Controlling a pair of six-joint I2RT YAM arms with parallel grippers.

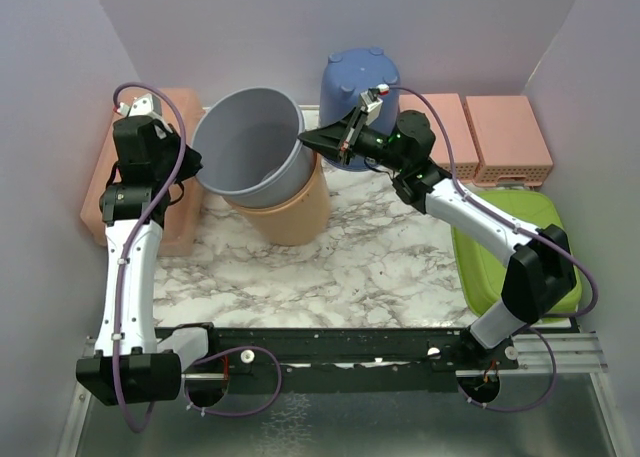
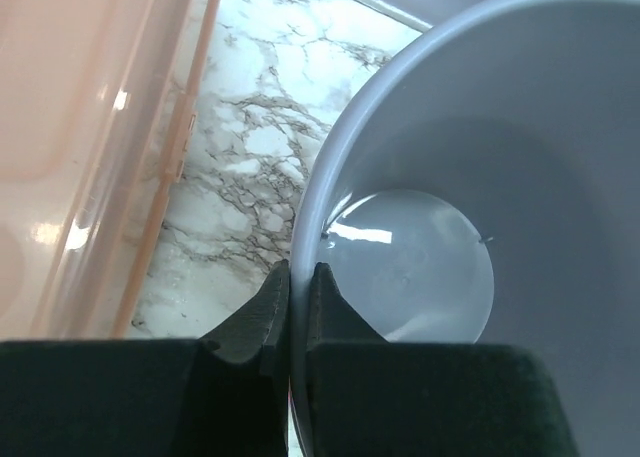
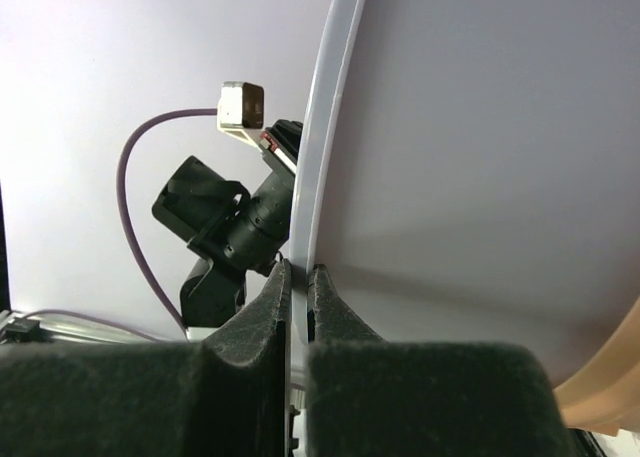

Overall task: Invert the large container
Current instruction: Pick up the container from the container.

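Observation:
The large grey container is held above the table, tilted with its mouth facing up and towards the camera. My left gripper is shut on its left rim; in the left wrist view the fingers pinch the rim, one inside and one outside, with the container's bottom visible. My right gripper is shut on the right rim; in the right wrist view the jaws clamp the rim edge-on.
An orange bucket lies just under the grey container. A blue container stands upside down at the back. Pink bins sit at the left and back right. A green tub is at the right.

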